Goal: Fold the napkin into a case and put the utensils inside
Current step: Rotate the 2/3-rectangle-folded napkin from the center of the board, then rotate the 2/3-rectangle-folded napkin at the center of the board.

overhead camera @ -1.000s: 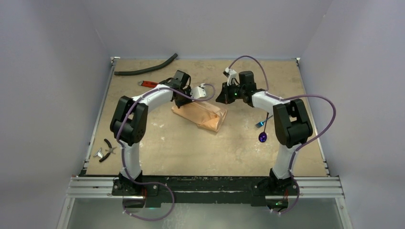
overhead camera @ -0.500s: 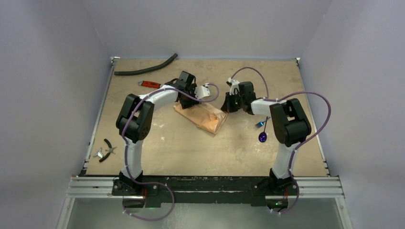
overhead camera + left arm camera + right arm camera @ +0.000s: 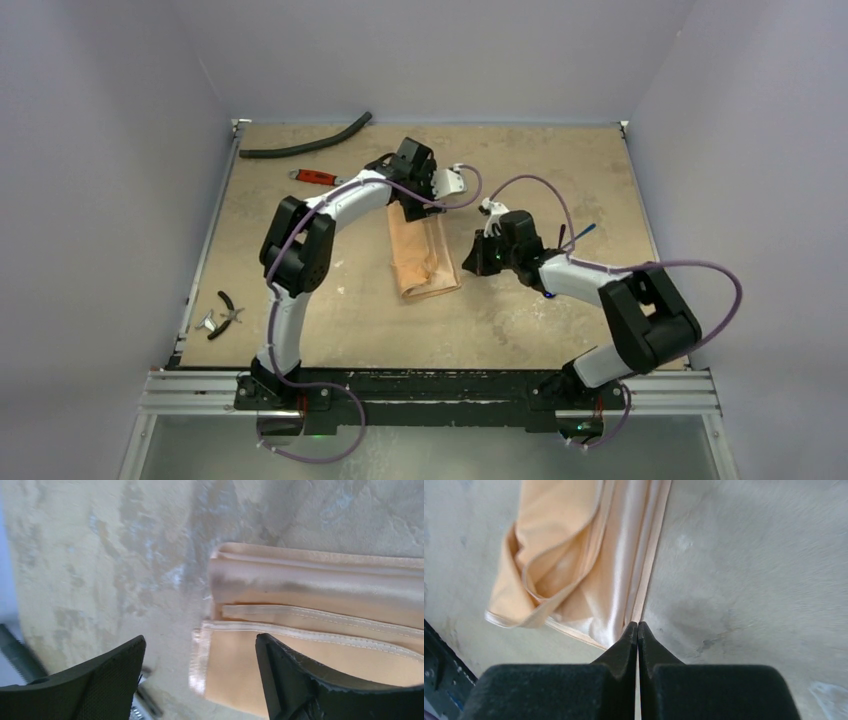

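- Your right pincer (image 3: 637,626) is shut, its tips at the napkin's (image 3: 424,262) side hem, probably pinning the fold; I cannot tell if cloth is pinched.
- The napkin lies mid-worktop (image 3: 340,300) as a narrow folded strip.
- The fork (image 3: 579,233) lies well apart to the right.
- Your left pincer (image 3: 199,647) hangs wide and empty over the napkin's far end.

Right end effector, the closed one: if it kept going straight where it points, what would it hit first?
Most likely the hemmed edge of the napkin, just ahead of the right end effector; whether they touch is unclear.
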`<state>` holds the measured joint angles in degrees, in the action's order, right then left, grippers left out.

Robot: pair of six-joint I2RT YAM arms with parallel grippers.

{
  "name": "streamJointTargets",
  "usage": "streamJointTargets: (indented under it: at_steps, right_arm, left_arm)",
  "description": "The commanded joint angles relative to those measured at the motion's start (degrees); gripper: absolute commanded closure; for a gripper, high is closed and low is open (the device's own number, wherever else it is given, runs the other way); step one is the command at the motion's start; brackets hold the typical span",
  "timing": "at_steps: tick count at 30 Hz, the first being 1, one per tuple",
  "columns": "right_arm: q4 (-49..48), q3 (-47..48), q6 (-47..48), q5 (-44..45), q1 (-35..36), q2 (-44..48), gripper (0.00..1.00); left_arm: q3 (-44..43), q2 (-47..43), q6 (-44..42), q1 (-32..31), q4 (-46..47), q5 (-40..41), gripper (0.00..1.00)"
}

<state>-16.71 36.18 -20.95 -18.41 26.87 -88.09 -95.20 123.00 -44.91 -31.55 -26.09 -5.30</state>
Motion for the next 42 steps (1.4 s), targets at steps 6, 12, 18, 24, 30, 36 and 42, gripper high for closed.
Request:
streamJointTargets:
  at_steps: [6, 12, 18, 24, 30, 36, 42]
  right_arm:
    - [-3.0, 6.7, -3.0, 6.9, -0.9, 12.0, 1.00]
    - [-6.8, 15.5, -1.0, 3.7, -3.0, 5.0, 1.00]
    - [-1.7, 27.0, -1.4, 3.2, -1.7, -7.2, 1.00]
    - [-1.6, 30.8, -2.1, -0.8, -1.5, -15.5, 1.00]
    - [-3.5, 31.3, -2.1, -1.1, -0.7, -19.3, 1.00]
    - [-3.4, 33.7, -1.5, -2.0, 0.0, -23.4, 1.00]
    - [-4.3, 36.4, -2.6, -3.0, 0.3, -28.2, 1.00]
  left_arm:
    - [-11.7, -15.6, 6.7, 1.0, -6.8, -3.4, 0.06]
    - [-4.8, -25.2, 15.1, 0.6, -16.0, -18.8, 0.03]
    - [21.5, -34.7, 15.9, -9.1, -10.1, -17.1, 0.05]
    - [30.3, -34.1, 14.8, -14.3, -2.8, -11.4, 0.06]
    - [32.3, -30.1, 15.0, -16.1, 4.7, -3.4, 0.07]
    - [32.9, -27.5, 13.4, -17.1, 5.9, -3.7, 0.04]
    - [32.6, -23.4, 9.4, -18.3, 1.7, -7.0, 0.02]
